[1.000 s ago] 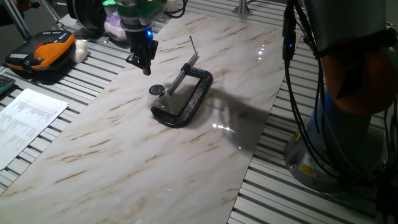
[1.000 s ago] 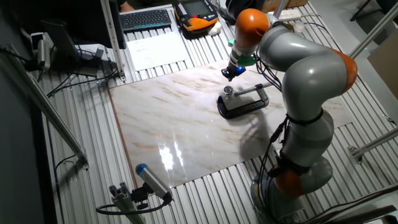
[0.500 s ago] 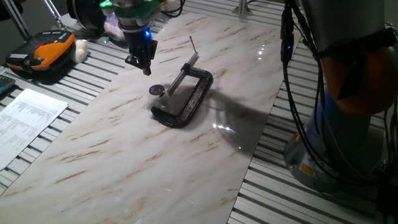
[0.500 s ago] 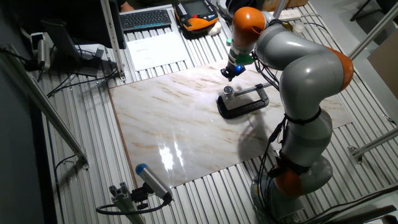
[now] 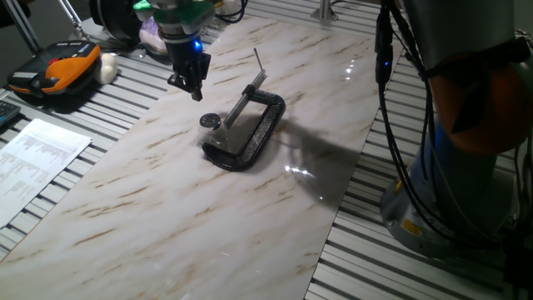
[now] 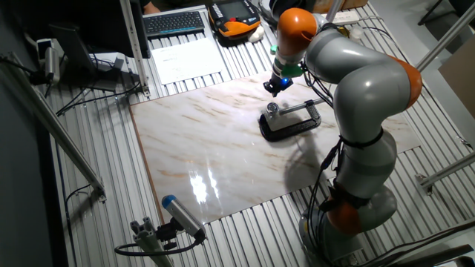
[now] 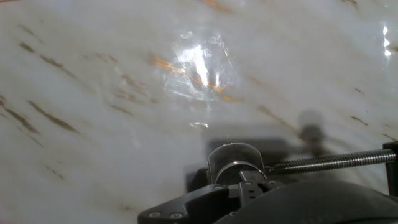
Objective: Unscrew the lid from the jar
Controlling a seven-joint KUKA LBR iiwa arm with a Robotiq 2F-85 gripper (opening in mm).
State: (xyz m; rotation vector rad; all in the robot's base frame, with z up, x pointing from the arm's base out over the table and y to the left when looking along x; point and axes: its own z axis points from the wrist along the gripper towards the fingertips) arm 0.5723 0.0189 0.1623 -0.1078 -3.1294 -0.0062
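**A:** What does the one fixed view give you for the surface and the room?

**B:** A pale marble-patterned board (image 5: 208,200) lies on a table of ribbed metal slats (image 5: 366,242). Off the board's left side sit one printed sheet (image 5: 33,162) and one orange-and-black pendant (image 5: 54,71).

**A:** And the task's things?

**B:** One black C-clamp (image 5: 250,133) lies flat near the board's middle. One lid (image 5: 209,120) — a small round silvery cap — shows at the clamp's left end, on the jar (image 5: 213,136), whose glass I can barely make out. The gripper (image 5: 193,87) hangs above and left of the lid, apart from it. Its fingertips look close together with nothing between them, though I cannot tell how far they are parted.

**A:** The other fixed view?

**B:** Same board (image 6: 215,156), one grey-and-orange arm (image 6: 364,81) bending over it. One keyboard (image 6: 174,22) at the far edge, one blue-tipped device mounted on a post near the front. The gripper (image 6: 273,89) hovers just above the clamp (image 6: 291,122).

**A:** Hand view?

**B:** Marble (image 7: 93,93) with a bright glare patch, one threaded screw (image 7: 329,162) — and one clear, rounded glass shape (image 7: 235,160) at its end. The fingers are visible at the bottom edge here.
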